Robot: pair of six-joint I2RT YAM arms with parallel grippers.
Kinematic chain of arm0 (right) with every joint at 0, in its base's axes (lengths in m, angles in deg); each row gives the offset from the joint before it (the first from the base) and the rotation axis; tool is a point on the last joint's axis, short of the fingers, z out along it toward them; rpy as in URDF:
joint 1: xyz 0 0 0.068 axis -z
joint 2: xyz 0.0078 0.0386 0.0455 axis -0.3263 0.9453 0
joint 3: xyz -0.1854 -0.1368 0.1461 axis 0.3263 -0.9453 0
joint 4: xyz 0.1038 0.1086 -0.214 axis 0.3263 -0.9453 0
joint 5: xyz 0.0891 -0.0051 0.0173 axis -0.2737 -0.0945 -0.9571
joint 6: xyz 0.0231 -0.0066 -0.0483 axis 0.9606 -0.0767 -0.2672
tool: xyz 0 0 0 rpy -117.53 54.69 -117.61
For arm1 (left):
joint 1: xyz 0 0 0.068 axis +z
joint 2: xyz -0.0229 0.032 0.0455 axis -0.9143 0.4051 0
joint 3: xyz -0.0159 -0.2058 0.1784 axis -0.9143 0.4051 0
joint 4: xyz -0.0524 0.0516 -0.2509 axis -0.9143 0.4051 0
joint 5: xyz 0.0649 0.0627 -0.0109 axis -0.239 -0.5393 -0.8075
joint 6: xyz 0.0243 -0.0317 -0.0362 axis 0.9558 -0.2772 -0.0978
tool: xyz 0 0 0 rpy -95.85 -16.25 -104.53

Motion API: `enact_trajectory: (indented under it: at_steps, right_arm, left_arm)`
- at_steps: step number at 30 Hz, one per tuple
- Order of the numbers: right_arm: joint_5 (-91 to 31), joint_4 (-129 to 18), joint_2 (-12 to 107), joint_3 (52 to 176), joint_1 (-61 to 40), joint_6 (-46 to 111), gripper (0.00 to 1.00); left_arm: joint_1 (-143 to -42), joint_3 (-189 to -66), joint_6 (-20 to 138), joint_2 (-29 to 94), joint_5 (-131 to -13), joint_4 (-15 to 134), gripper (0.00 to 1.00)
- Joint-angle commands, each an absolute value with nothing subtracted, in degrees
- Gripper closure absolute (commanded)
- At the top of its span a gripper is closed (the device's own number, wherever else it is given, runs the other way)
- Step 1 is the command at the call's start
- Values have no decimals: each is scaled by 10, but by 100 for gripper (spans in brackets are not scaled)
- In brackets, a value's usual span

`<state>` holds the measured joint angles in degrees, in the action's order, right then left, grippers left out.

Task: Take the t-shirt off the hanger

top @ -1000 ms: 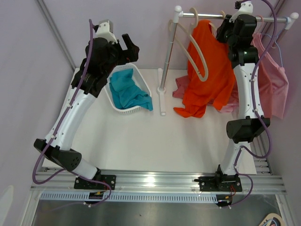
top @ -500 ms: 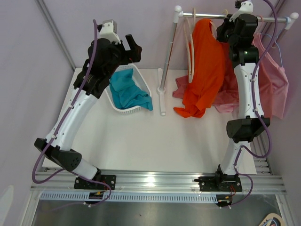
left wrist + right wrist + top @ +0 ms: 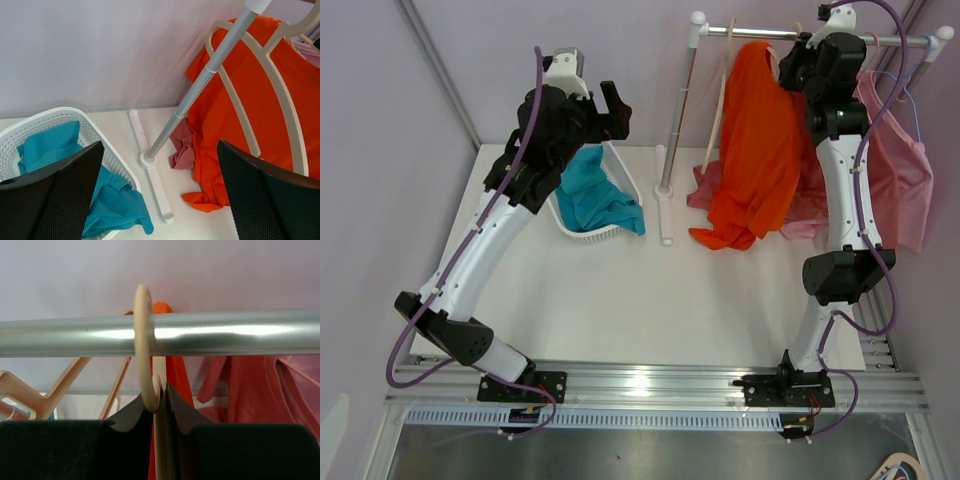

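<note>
Right gripper (image 3: 159, 405) clamped on hanger hook (image 3: 142, 330) over rail (image 3: 240, 332), 1 o'clock. Orange t-shirt (image 3: 755, 150) hangs below. Left gripper (image 3: 160, 190) jaws apart, raised near laundry basket (image 3: 45, 117), 10 o'clock.

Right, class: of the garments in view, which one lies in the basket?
The teal garment, bunched inside the white basket. The orange shirt and the pink top hang from the rail instead.

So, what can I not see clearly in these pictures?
- Right wrist view: the right tool covers most of the orange t-shirt.
- Top view: the arm's own wrist hides that tool's grip.
- Left wrist view: the top edge cuts off the hanger hook.
</note>
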<state>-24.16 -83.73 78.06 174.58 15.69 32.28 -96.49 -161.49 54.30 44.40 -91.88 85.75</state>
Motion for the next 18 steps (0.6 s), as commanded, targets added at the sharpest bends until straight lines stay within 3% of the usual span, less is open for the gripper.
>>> enact_trajectory:
  at_steps: [1, 13, 15, 18]
  right_arm:
    - [-246, -785, 748, 1724, 160, 317, 81]
    - [-247, -710, 753, 1684, 155, 300, 82]
    - [-245, -717, 765, 1704, 154, 300, 100]
    - [-250, -723, 768, 1706, 152, 296, 100]
  left_arm:
    - [-972, -1609, 560, 424, -929, 832, 1]
    - [-980, -1603, 577, 423, -932, 823, 1]
    - [-981, -1601, 580, 424, -931, 820, 0]
    - [-982, -1599, 580, 424, -931, 820, 0]
